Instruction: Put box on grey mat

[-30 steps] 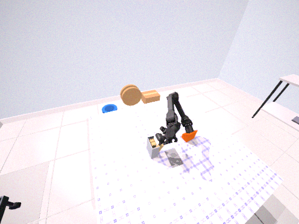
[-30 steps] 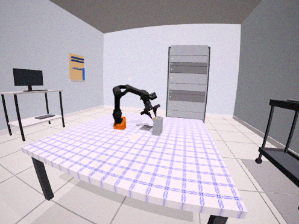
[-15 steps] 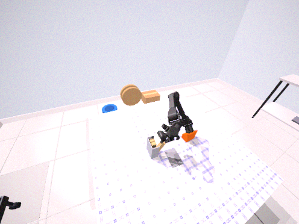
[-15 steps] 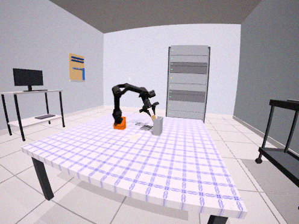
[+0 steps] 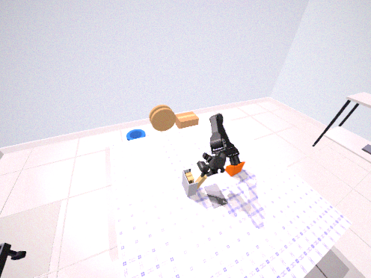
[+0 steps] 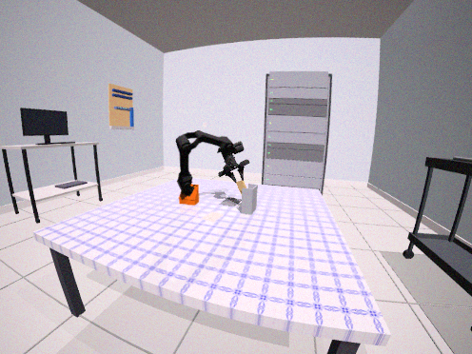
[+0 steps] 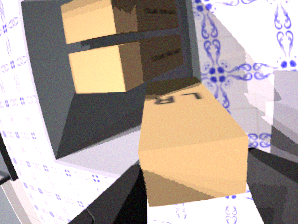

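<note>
The black gripper [image 5: 205,175] [image 6: 240,178] [image 7: 194,167] is grasping a tan cardboard box [image 5: 201,181] [image 6: 242,186] [image 7: 194,145], its fingers closing on opposite sides. In the wrist view, the box is filling the lower middle, tilting, with large letters reading LR upside down toward its far end. Two other boxes [image 7: 92,21] [image 7: 97,70] are standing side by side inside the grey bin [image 5: 191,188] [image 6: 248,202] [image 7: 39,75], toward the upper left of the wrist view; small print is showing on their shaded sides, but no large code, so which one is the ER box cannot be told. The bin's wall is standing right next to the held box, perhaps touching its far end, though the view is too poor to be sure. In the top view, the grey mat [image 5: 214,190] is lying right of the bin, partly in shadow, with no box resting on it. The orange block [image 5: 235,169] [image 6: 189,195] at the arm's foot is sitting farther right. A blue bowl [image 5: 135,135], round wooden discs [image 5: 163,119] and a brown carton [image 5: 187,120] are showing at upper left and middle, well apart from the bin.
</note>
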